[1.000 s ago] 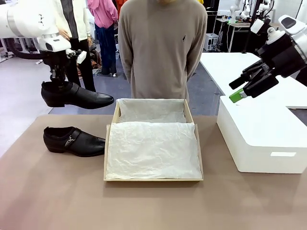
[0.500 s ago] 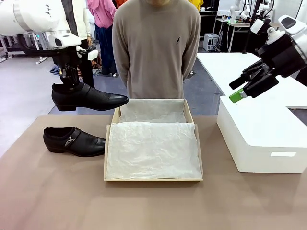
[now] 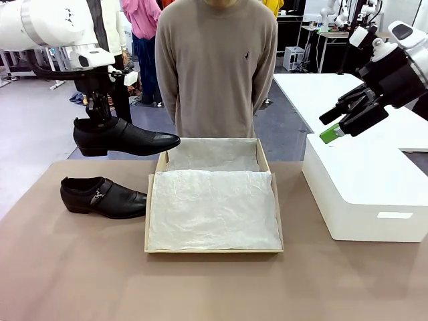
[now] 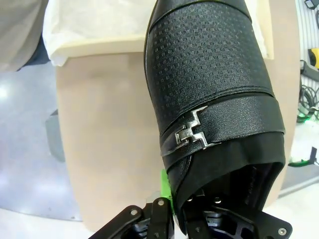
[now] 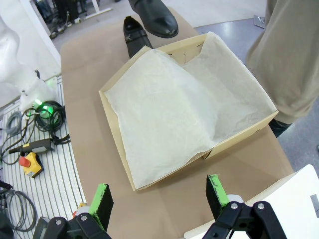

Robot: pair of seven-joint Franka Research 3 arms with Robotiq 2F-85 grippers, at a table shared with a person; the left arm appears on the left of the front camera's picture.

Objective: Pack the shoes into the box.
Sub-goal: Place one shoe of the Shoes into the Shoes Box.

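nearest to me is bare worktop (image 3: 67, 274). below my left hand (image 3: 99, 115), and a little toward me, the second shoe (image 3: 100, 196) lies flat on the worktop. its pointed toe is turned toward the box (image 3: 146, 221) and its buckle strap shows on the side. the box sits lower than that hand and off to its right, between my two hands, and is lined with crinkled white tissue paper (image 3: 212, 207).

my left hand is clamped tight on the heel end of the held shoe (image 3: 127, 137). it carries the shoe level in the air, clear of the worktop, with the toe reaching out from the hand to near the box's far left corner (in my wrist view its small metal buckle sits just ahead of my fingers).

my right hand (image 3: 329, 126) hangs with its fingers spread wide and nothing between them. the white box (image 3: 368, 194) stands under it, just right of the cardboard one. beyond both hands a person (image 3: 214, 67) stands at the worktop's far edge, facing the box.
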